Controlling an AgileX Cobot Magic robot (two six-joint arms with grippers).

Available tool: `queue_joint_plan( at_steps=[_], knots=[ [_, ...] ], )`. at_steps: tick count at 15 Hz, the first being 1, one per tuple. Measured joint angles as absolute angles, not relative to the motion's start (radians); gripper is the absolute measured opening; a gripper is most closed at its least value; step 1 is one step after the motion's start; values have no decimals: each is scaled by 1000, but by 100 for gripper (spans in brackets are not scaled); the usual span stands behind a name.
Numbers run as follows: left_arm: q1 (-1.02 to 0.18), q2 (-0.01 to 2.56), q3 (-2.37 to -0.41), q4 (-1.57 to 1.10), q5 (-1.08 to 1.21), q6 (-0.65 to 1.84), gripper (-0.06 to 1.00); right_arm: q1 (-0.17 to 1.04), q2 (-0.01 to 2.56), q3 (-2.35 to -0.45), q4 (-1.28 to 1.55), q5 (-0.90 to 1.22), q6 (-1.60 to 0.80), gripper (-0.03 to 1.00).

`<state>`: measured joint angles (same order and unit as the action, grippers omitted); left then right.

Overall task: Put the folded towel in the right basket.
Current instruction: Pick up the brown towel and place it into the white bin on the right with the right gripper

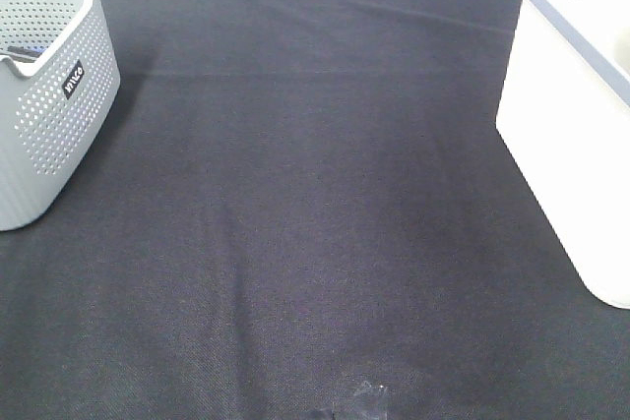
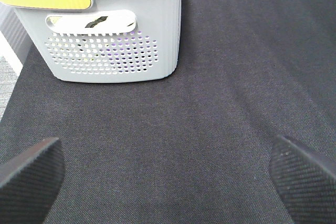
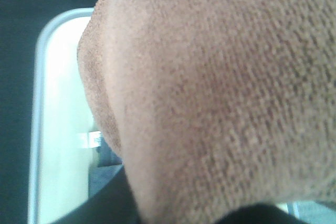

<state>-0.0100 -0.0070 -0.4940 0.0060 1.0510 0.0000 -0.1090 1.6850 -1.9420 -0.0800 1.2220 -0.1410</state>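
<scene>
The small terracotta-brown soft folded towel [image 3: 220, 93] fills almost the whole right wrist view, very close to the camera. Behind it is the opening of the large white plastic right basket [image 3: 39, 103] with a grey-blue rim. The cloth hides the right gripper, so I cannot tell how its jaws stand. The left gripper [image 2: 168, 182] is spread wide over the black cloth table [image 1: 315, 223], near the grey perforated plastic basket [image 2: 110, 51].

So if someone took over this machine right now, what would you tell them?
Left gripper: open and empty, above the black table cloth near the grey basket.
Right gripper: apparently shut on the folded towel, hanging over the right basket, above its open top.
Done: towel lifted, positioned over the basket.
Left: release it inside, probably after lowering.
</scene>
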Motion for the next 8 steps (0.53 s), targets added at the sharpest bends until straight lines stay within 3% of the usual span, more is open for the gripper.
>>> queue_joint_plan(
  at_steps=[8],
  knots=[
    [-10,-7,-494,6,1051,0,99,-121,1881,-1942,-55,1220,-123,22]
  ],
)
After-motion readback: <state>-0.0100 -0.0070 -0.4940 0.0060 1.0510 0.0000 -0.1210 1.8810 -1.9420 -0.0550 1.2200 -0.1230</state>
